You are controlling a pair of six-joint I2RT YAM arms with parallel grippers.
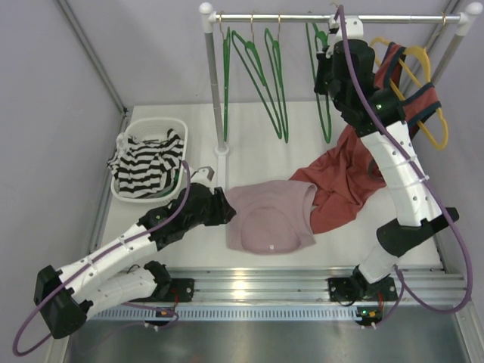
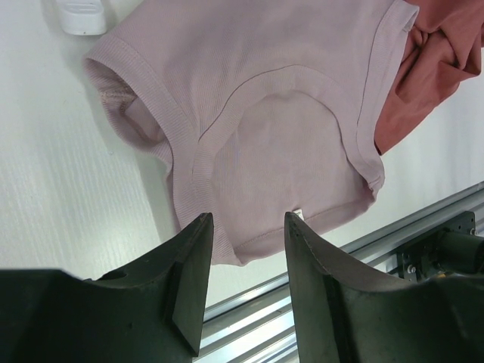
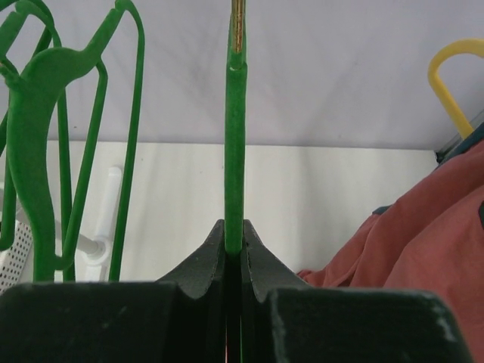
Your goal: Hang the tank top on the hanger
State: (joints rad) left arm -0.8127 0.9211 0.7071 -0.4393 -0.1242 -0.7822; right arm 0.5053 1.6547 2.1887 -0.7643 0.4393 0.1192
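My right gripper (image 3: 234,236) has its jaws pinched tight on the thin green hanger (image 3: 236,136), up at the rail (image 1: 333,17). My left gripper (image 2: 246,227) hovers with its jaws parted and empty over the tank top (image 2: 287,98), which is plain dusty pink and ribbed, spread flat on the table (image 1: 249,128) with its edge touching a rust-red top (image 1: 340,185).

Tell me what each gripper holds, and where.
Right gripper: the green hanger, clamped on its body well below the brass hook. Left gripper: nothing, open above the pink tank top.

Overhead cam; 2 close-up wrist cams
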